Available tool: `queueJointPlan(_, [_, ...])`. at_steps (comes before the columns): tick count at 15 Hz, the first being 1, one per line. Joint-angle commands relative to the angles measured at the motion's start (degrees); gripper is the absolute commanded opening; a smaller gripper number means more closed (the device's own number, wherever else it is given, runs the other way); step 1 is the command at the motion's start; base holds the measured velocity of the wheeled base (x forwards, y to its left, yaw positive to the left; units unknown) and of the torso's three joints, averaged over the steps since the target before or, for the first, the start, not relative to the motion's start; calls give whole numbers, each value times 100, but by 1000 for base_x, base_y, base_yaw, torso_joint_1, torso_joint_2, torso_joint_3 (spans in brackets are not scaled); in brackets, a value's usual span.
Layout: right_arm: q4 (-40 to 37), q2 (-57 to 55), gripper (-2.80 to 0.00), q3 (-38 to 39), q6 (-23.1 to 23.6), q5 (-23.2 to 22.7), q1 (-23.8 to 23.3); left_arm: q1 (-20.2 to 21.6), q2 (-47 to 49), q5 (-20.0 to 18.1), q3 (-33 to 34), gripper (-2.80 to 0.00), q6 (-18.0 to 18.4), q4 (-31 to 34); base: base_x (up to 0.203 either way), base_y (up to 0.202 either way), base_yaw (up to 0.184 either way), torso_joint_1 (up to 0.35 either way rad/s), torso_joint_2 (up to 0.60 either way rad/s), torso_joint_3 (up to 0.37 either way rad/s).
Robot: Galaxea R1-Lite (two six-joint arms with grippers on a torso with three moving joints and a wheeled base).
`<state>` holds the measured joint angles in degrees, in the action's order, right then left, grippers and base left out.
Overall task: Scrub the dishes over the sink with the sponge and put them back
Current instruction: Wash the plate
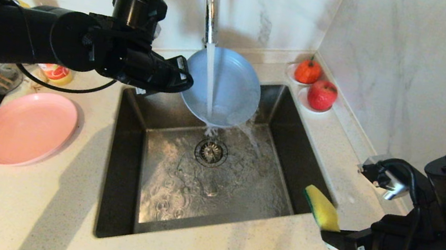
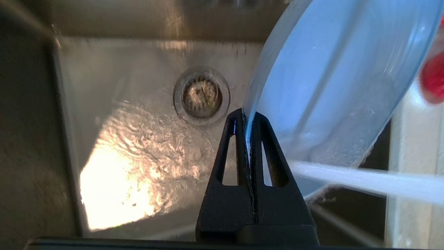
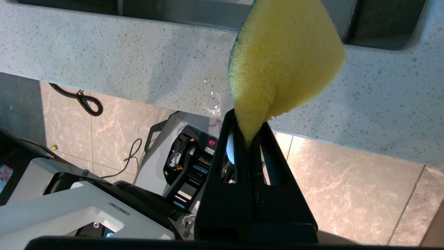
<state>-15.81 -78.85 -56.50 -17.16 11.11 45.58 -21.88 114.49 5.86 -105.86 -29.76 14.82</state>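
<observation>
Head view, nearest first: right hand clamped tight on one end of the bright yellow rectangular sponge with dark green scouring face, held above the speckled pale stone tabletop at the near right corner of the square brushed-steel sink, well apart from the plate it must scrub.

Further back, left hand pinched on the rim of the light blue shallow round matte plate, tilted over the far half of the sink under running water from the tall chrome faucet. Pink round matte plate lies flat on the tabletop left of the sink.

Risks, judged:
- Edge-only pinch on a wet rim; scrubbing pressure could twist or slip the plate into the sink.
- Sponge gripped by one end; it may fold or pull free on contact.
- Water deflecting off the tilted plate could splash beyond the sink.

Counts: plates 2 (blue 1, pink 1); sponge 1; sink 1; faucet 1; red-orange fruits behind the sink's far right corner, 2.
</observation>
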Motion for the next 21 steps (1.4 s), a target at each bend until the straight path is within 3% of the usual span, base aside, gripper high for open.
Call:
queueJointPlan(1, [-1,19,-280,61,-15,5,3,-50,-34,-6,254,-280,-63,3,0,0,0,0,0,0])
queueJointPlan(5, [8,30,-280,148,-15,-3,-32,-103,-447,-67,1139,-280,-72,-65,0,0,0,0,0,0])
queueJointPlan(10, [8,70,-280,140,-15,-30,-40,-321,-819,-56,1906,-280,-65,-670,0,0,0,0,0,0])
queueJointPlan(14, [-1,98,-280,131,-15,-30,-40,-598,-799,3,2064,-280,-65,-832,0,0,0,0,0,0])
queueJointPlan(21, [4,130,-280,89,-9,-30,-46,-376,-1336,238,2617,-280,102,-747,0,0,0,0,0,0])
